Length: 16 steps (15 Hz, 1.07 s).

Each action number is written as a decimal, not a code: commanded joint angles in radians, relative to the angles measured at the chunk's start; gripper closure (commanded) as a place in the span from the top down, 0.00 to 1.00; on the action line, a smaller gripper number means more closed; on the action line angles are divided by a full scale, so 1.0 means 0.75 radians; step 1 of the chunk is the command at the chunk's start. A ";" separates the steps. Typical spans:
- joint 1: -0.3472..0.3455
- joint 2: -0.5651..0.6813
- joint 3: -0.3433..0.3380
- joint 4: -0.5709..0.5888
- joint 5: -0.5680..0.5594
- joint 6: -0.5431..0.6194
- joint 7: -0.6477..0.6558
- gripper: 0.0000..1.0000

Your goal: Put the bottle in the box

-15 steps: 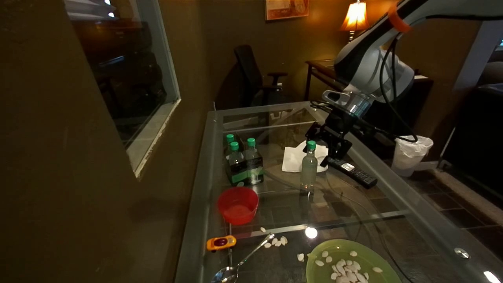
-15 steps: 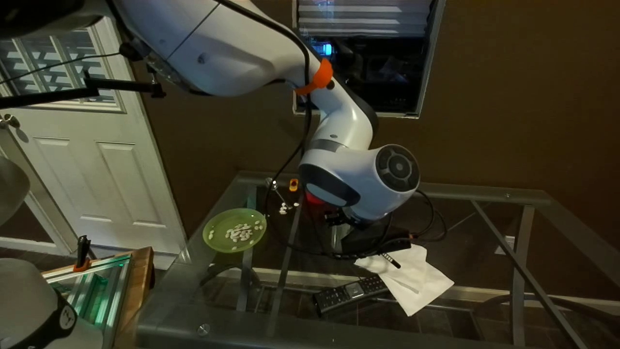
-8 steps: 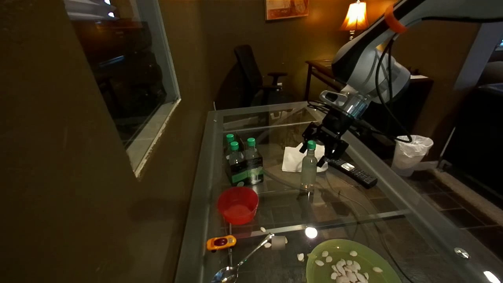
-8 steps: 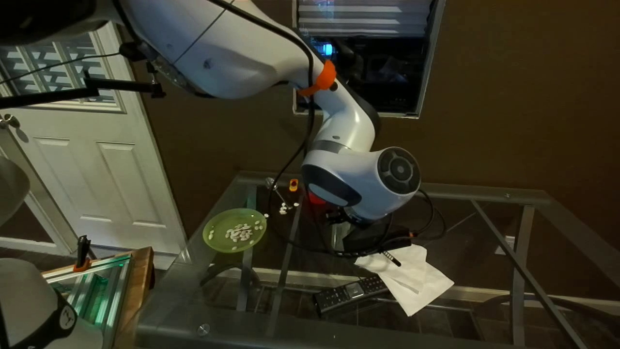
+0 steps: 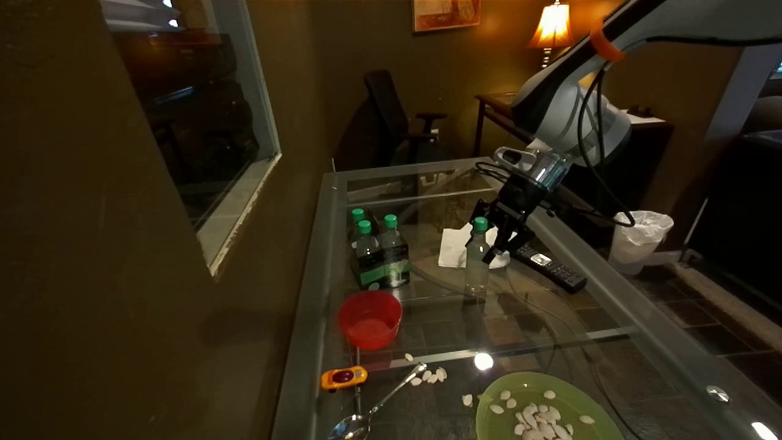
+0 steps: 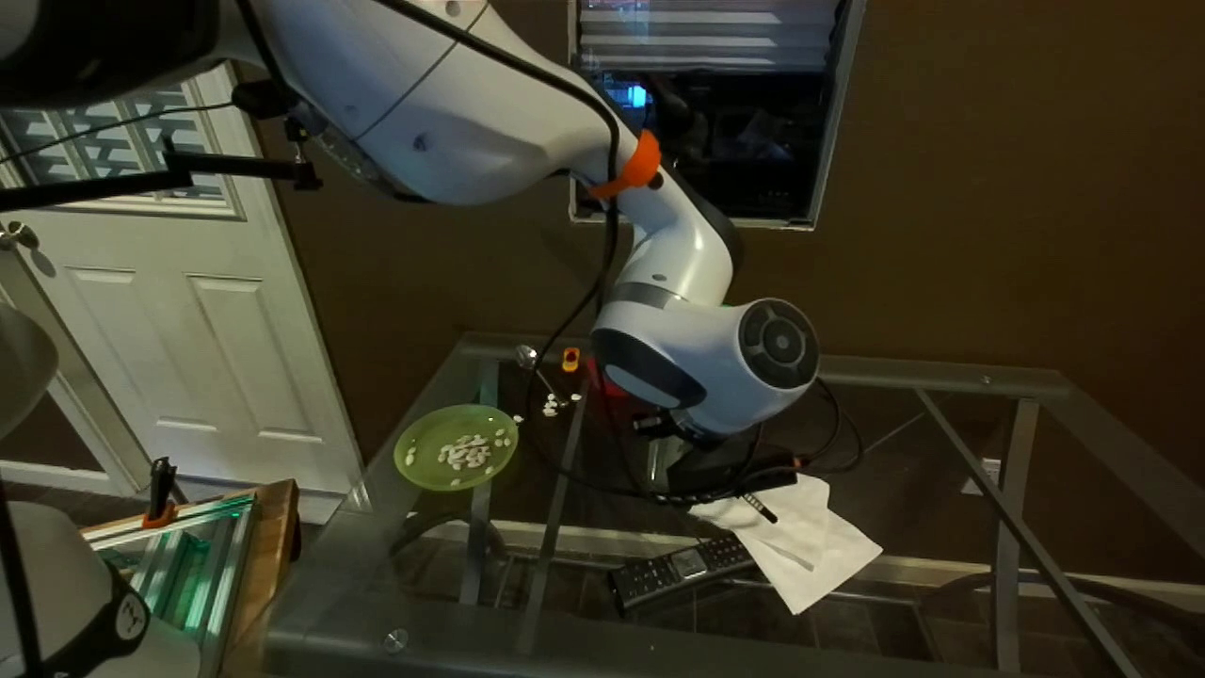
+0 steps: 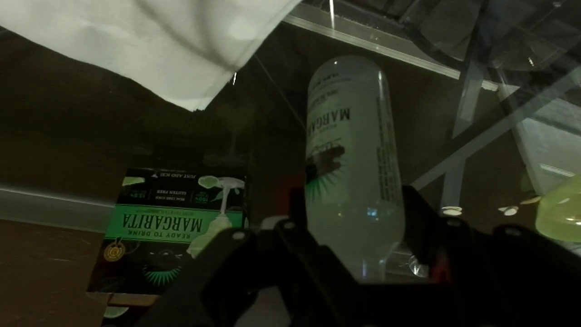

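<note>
In an exterior view, the hand (image 5: 479, 250) grasps the upright bottle (image 5: 476, 272), with the box (image 5: 396, 265) at its nine o'clock.

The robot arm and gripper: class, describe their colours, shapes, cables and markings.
The arm is mostly white, smooth and rounded, with a bright orange band and a dark, round joint cap. A black cable runs loosely along it. The gripper is black, angular and two-fingered.

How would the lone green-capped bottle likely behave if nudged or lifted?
The bottle would probably tip if nudged high up, being tall and slim. Its smooth, shiny sides might slip, and its round body would likely roll once down.
</note>
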 commanded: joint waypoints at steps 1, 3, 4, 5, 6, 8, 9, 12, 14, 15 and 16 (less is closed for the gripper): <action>0.037 -0.073 -0.002 -0.004 0.017 0.000 0.099 0.27; 0.069 -0.116 -0.001 0.014 -0.003 0.010 0.168 0.27; 0.086 -0.125 -0.007 0.041 -0.022 0.023 0.208 0.27; 0.098 -0.129 -0.010 0.070 -0.032 0.030 0.240 0.27; 0.108 -0.134 -0.015 0.100 -0.041 0.041 0.284 0.27; 0.115 -0.126 -0.021 0.177 -0.052 0.063 0.359 0.27; 0.112 -0.118 -0.019 0.217 -0.047 0.064 0.386 0.27; 0.097 -0.122 0.000 0.212 -0.022 0.061 0.360 0.52; 0.095 -0.120 0.000 0.250 -0.023 0.061 0.379 0.52; 0.095 -0.118 0.000 0.255 -0.023 0.061 0.382 0.52; 0.095 -0.116 0.001 0.255 -0.023 0.061 0.382 0.52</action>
